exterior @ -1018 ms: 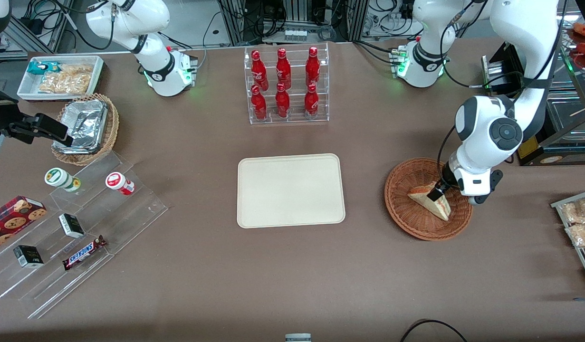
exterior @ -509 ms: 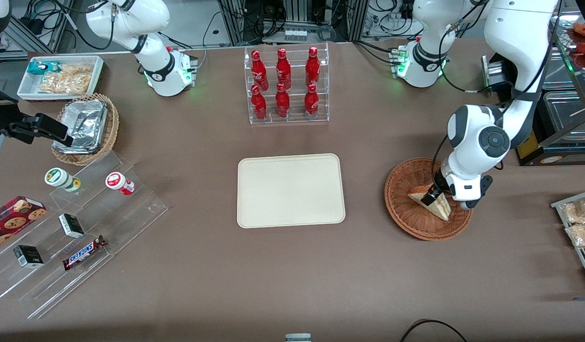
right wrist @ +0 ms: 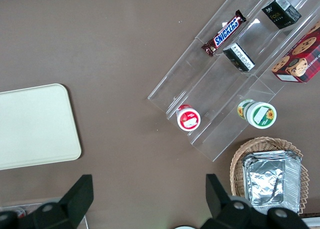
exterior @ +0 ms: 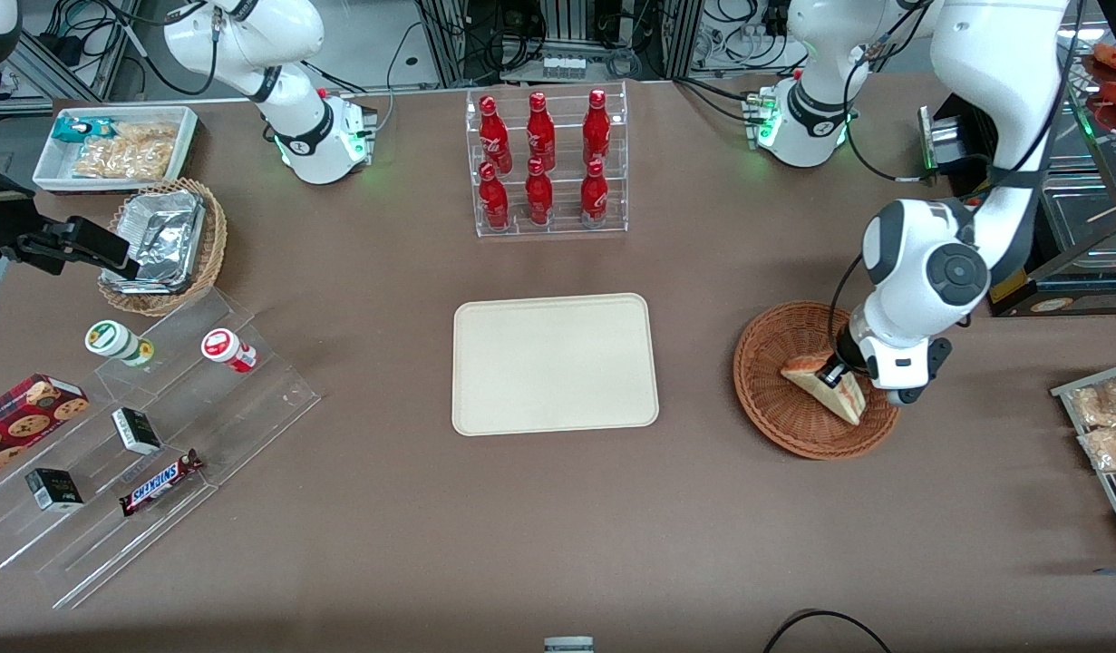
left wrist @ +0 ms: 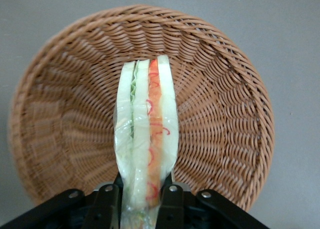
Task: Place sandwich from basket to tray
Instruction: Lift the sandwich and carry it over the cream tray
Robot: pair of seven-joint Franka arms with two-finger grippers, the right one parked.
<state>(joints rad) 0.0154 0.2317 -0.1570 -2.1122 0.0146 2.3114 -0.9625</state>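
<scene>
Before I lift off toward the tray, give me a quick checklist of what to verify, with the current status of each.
1. Hand closed on the sandwich: ok, fingers pinch both bread faces at one end.
2. Sandwich intact: ok, layers aligned in the wrist view.
3. Sandwich clear of the basket: cannot tell, it sits low over the weave.
4. Tray free to receive: ok, nothing lies on it.
5. Path from basket to tray: ok, only bare tabletop between them; the bottle rack stands farther from the front camera.
</scene>
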